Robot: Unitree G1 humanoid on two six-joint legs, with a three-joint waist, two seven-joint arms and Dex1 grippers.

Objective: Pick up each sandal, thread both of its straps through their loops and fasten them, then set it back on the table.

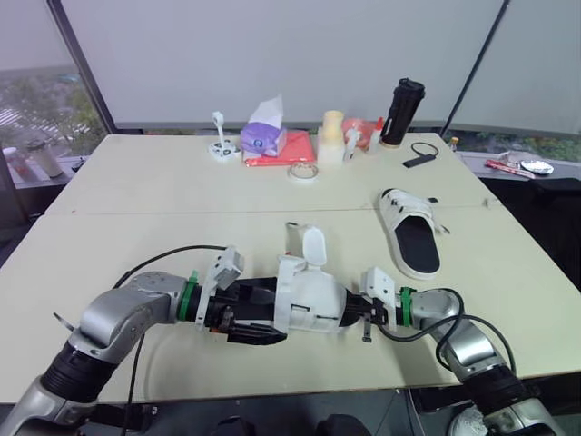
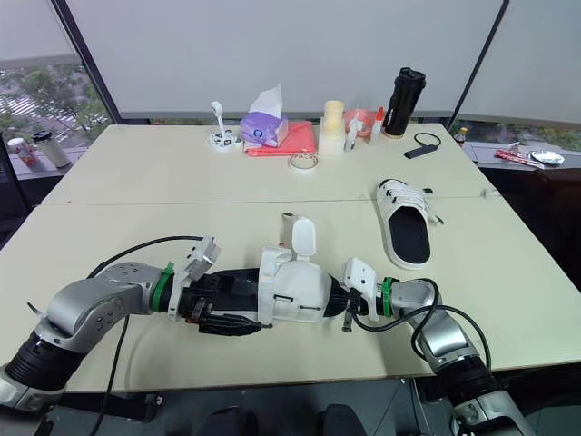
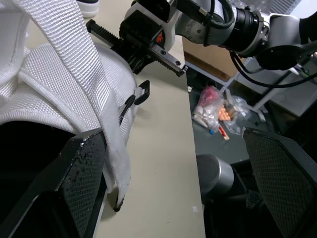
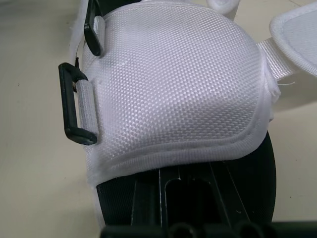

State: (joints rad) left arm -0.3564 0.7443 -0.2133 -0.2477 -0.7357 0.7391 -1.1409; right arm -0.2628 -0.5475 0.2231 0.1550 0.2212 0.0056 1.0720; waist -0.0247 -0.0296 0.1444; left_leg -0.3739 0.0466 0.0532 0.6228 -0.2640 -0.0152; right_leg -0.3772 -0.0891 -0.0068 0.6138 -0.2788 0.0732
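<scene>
White straps (image 1: 313, 245) on the near sandal (image 1: 309, 295), which we hold at the table's (image 1: 182, 236) front edge, right fingers (image 3: 141, 47) shut by its toe, left fingers (image 3: 81, 183) spread by its heel, are not yet threaded; whether the far sandal (image 1: 410, 232) is fastened we cannot tell.

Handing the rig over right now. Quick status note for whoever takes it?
Left gripper: open, fingers spread alongside one end of the white mesh sandal with black sole, near the front edge of the beige table.
Right gripper: at the sandal's other end; shut.
Strap stands up loose; black plastic loop is empty.
Second white sandal lies on the table further right; fastening unclear.
Done: nothing visibly fastened.
Left: thread and fasten both straps, set it down, check the other sandal.
</scene>
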